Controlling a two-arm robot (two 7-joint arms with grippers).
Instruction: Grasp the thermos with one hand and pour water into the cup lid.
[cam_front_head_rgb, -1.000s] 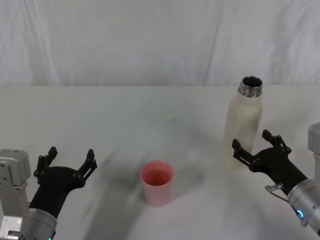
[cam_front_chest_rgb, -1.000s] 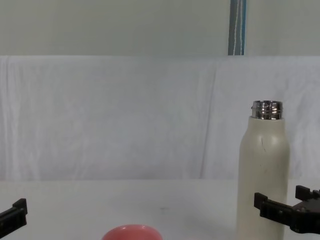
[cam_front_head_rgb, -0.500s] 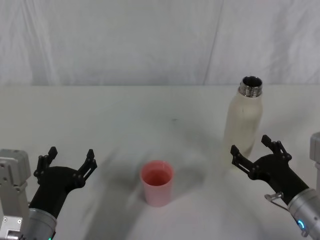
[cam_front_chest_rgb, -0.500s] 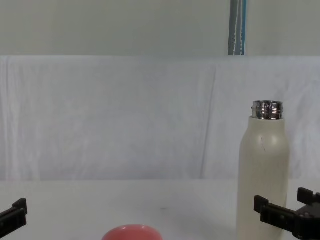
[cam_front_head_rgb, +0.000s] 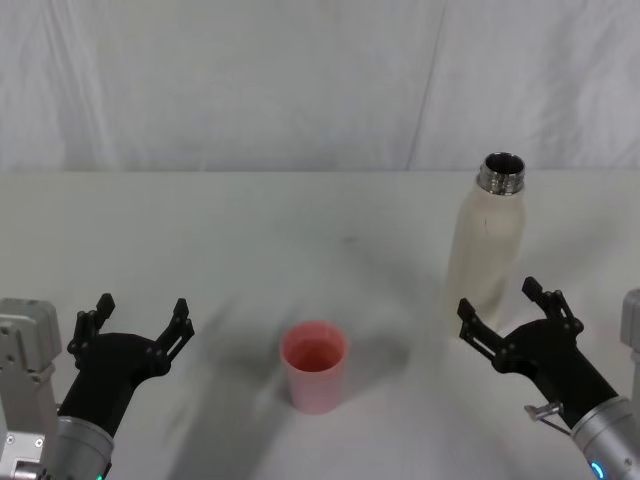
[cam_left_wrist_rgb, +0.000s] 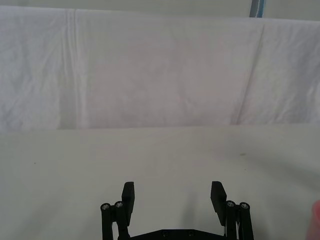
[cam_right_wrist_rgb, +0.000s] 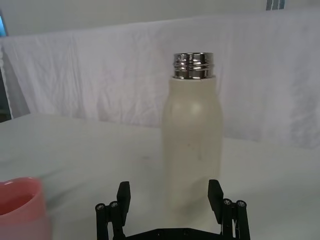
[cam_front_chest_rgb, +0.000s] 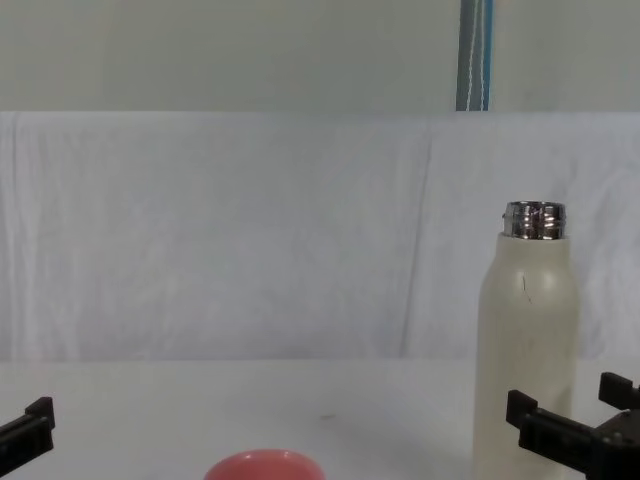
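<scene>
Cream-white, the thermos (cam_front_head_rgb: 485, 250) stands upright at the table's right, just beyond the right gripper (cam_front_head_rgb: 505, 318), whose fingers are spread and apart from it; the cup lid (cam_front_head_rgb: 315, 365) sits centre, the left gripper (cam_front_head_rgb: 135, 322) spread too. The right wrist view frames the thermos (cam_right_wrist_rgb: 192, 140) between the parted fingers. In the chest view, the thermos (cam_front_chest_rgb: 527, 360) rises behind the right gripper (cam_front_chest_rgb: 575, 425).

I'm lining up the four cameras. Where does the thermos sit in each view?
Head view: thermos, upright, right side, beyond the right pincer.
Chest view: thermos, right side.
Right wrist view: centre, straight ahead.
Left wrist view: not in it.
Shared landmark: its steel neck.
</scene>
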